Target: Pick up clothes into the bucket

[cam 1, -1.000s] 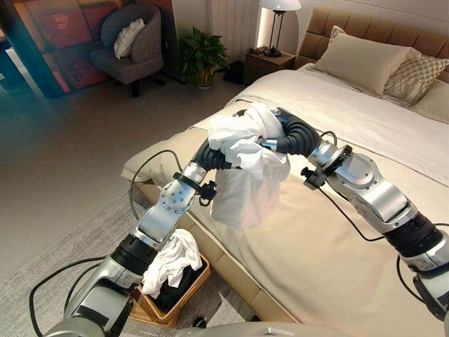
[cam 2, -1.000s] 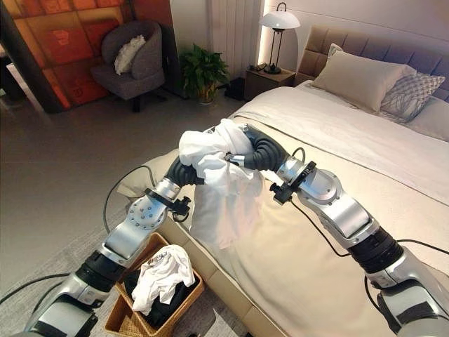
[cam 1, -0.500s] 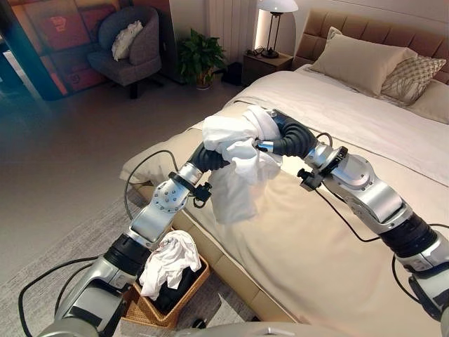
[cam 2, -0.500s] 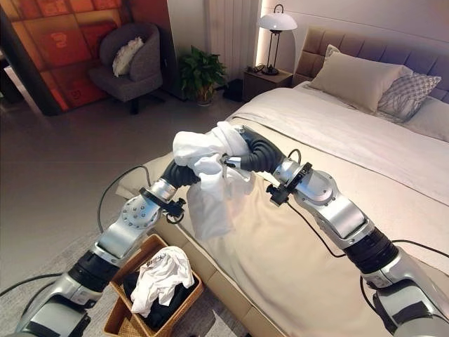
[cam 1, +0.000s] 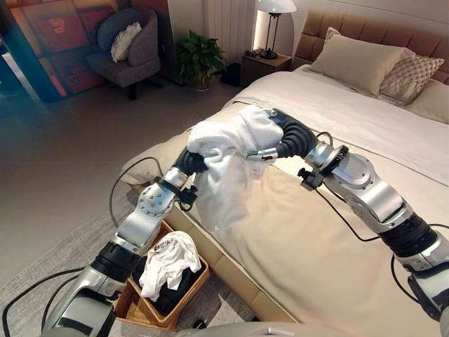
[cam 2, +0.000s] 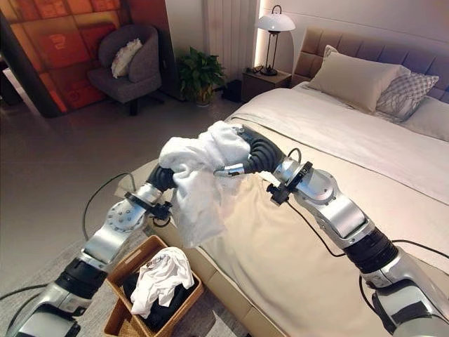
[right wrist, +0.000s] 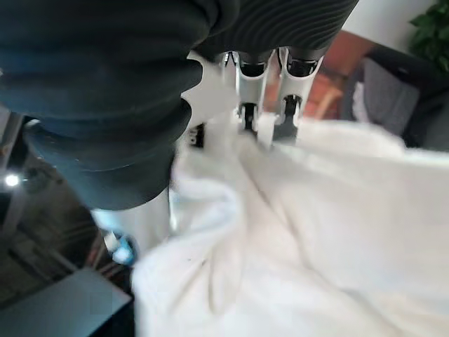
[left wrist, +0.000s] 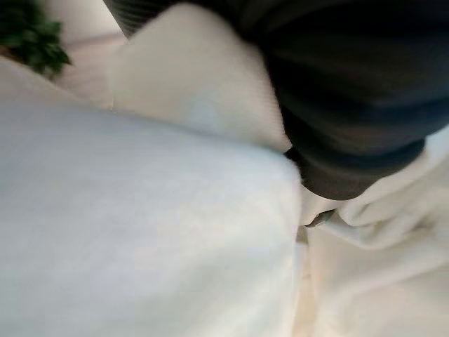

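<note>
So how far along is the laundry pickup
Done: white and dark clothes already sit in the wicker basket on the floor. In hand: both arms hold a white garment over the bed edge. Left: carrying it across and dropping it into the basket.

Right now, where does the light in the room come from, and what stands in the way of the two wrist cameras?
Left eye view: a light strip by the bedside lamp brightens the wall beside it. Left wrist view: the white garment lies right against the camera, beside the dark cover of the left hand. Right wrist view: the same garment bunches under the right hand.
</note>
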### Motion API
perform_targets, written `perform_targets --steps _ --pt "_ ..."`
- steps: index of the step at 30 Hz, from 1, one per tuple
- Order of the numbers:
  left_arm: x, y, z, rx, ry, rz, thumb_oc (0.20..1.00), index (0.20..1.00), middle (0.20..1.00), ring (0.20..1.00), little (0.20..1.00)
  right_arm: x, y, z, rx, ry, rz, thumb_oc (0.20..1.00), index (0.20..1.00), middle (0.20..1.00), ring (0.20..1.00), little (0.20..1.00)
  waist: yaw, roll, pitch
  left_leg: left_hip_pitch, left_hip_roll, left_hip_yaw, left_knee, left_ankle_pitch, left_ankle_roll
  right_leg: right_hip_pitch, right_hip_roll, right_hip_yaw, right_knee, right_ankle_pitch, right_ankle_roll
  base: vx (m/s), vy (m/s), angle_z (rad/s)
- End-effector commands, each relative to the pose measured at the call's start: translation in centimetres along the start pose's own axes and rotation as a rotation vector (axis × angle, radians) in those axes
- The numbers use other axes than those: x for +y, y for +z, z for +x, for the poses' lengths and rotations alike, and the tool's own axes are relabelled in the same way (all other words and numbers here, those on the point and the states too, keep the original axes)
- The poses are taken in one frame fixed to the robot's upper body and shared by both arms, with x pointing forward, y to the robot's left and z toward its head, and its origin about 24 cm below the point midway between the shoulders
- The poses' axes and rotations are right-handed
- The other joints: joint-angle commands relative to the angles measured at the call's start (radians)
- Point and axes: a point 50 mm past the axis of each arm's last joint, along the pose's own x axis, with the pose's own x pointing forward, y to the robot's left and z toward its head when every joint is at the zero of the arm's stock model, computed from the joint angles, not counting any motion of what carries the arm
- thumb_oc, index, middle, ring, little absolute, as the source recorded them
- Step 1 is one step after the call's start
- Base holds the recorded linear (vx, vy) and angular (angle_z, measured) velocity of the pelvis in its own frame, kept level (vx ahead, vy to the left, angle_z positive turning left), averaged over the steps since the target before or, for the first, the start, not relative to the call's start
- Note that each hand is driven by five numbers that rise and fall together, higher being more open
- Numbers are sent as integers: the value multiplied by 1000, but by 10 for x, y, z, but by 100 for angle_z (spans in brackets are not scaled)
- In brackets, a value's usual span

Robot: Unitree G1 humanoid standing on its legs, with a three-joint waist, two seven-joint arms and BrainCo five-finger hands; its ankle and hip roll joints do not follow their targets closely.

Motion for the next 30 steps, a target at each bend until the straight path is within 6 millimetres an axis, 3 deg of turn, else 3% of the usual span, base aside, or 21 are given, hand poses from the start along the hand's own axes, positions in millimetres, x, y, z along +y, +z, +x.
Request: perform_targets --steps 1,3,4,5,8,12,16,17,18,20,21,24,25,26,30 --pt "31 3 3 -9 112 -30 200 200 200 200 200 -14 42 -1 -235 -96 -50 1000 1000 1000 1000 1000 15 -51 -50 -3 -39 -31 60 -99 23 16 -92 -21 71 -53 80 -32 2 0" --pt "45 8 -1 -35 200 -46 200 200 200 200 200 -23 34 -16 -204 -167 -35 1000 1000 1000 1000 1000 12 -49 -48 -8 -41 -32 63 -93 25 12 -95 -22 72 -47 79 0 0 0" --pt "40 35 24 -146 189 -71 200 200 200 200 200 -21 25 -18 -182 -187 -2 1000 1000 1000 1000 1000 6 -45 -47 -2 -40 -33 62 -95 24 17 -94 -22 73 -49 79 44 -17 2" --pt "43 32 20 -138 225 -42 200 200 200 200 200 -20 16 -25 -155 -224 33 1000 1000 1000 1000 1000 3 -45 -48 2 -37 -32 60 -102 23 21 -92 -22 72 -56 80 0 0 0" --pt "52 27 -5 -124 289 -36 200 200 200 200 200 -32 -4 -54 -39 -346 32 1000 1000 1000 1000 1000 2 -44 -49 4 -34 -32 59 -104 23 23 -92 -22 72 -61 78 18 -11 -3" --pt "79 24 -29 -107 428 -17 200 200 200 200 200 -38 -39 -92 99 -537 110 1000 1000 1000 1000 1000 -1 -38 -50 9 -31 -31 56 -107 21 26 -89 -21 71 -64 76 19 -6 -5" --pt "98 17 -61 -64 562 27 200 200 200 200 200 -18 -82 -140 252 -748 255 1000 1000 1000 1000 1000 -8 -30 -44 6 -31 -28 58 -111 23 19 -88 -17 74 -67 73 0 0 0" --pt "98 17 -61 -64 562 27 200 200 200 200 200 -18 -82 -140 253 -748 256 1000 1000 1000 1000 1000 -8 -30 -44 6 -31 -28 58 -111 23 19 -88 -17 74 -67 73 0 0 0" --pt "107 10 -77 -16 631 51 200 200 200 200 200 5 -113 -171 392 -863 356 1000 1000 1000 1000 1000 -14 -25 -33 0 -33 -25 64 -112 23 12 -88 -16 79 -68 71 0 0 0" --pt "113 3 -90 30 677 71 200 200 200 200 200 27 -134 -192 514 -926 416 1000 1000 1000 1000 1000 -18 -22 -28 -5 -35 -25 69 -114 23 6 -88 -12 85 -71 69 0 0 0" --pt "116 -1 -96 55 710 75 200 200 200 200 200 43 -149 -212 628 -982 442 1000 1000 1000 1000 1000 -21 -19 -21 -10 -36 -24 71 -112 23 1 -88 -12 88 -71 69 0 0 0" --pt "119 -10 -111 115 764 96 200 200 200 200 200 77 -172 -247 859 -1031 469 1000 1000 1000 1000 1000 -25 -18 -3 -27 -36 -26 82 -112 21 -12 -88 -13 97 -73 67 -22 1 4" --pt "119 -10 -111 115 764 96 200 200 200 200 200 77 -172 -247 859 -1031 469 1000 1000 1000 1000 1000 -25 -18 -3 -27 -36 -26 82 -112 21 -12 -88 -13 97 -73 67 -43 2 -2" --pt "117 -17 -119 150 788 101 200 200 200 200 200 99 -182 -269 1024 -1023 462 1000 1000 1000 1000 1000 -26 -16 14 -44 -37 -28 91 -111 20 -28 -89 -13 105 -73 67 -50 7 -3" --pt "116 -25 -125 188 826 110 200 200 200 200 200 129 -192 -296 1252 -954 428 1000 1000 1000 1000 1000 -30 -11 65 -92 -42 -30 127 -111 21 -77 -93 -5 136 -73 65 -97 22 -3"
